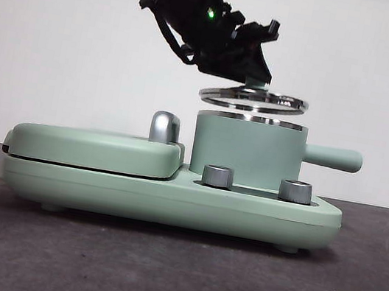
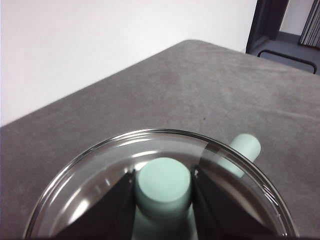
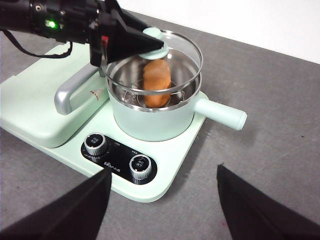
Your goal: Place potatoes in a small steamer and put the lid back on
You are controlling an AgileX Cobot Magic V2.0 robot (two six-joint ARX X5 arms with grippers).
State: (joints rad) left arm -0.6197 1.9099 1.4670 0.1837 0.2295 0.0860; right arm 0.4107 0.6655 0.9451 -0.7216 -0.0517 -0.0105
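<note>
Inside the small steamer (image 3: 152, 117) lies the potato (image 3: 156, 82), an orange-brown oblong lump resting on a wire rack within the steel-lined pot. Just above the pot's steel rim hangs the lid (image 1: 253, 98), a glass disc with a steel rim, tilted slightly and not touching the pot; a narrow gap shows between them in the front view. The left hand (image 2: 163, 187) pinches the lid's mint-green knob (image 2: 164, 182), its two black jaws pressed against either side of it, and its arm reaches in over the flat griddle cover (image 1: 93, 147). Through the glass in the left wrist view the steamer's straight side handle (image 2: 239, 152) is visible, pointing away from the griddle side.

The pot sits in the mint-green appliance base (image 1: 170, 201), beside the hinged griddle section with its silver handle (image 1: 165, 127). Two steel control knobs (image 3: 118, 156) sit on a black panel at the base's near edge, below the pot. The appliance stands on the grey desk (image 1: 172, 276), near its middle.

The right hand (image 3: 162, 205) hovers well apart from the steamer, over the desk in front of the control knobs, its jaws spread wide and holding nothing.
</note>
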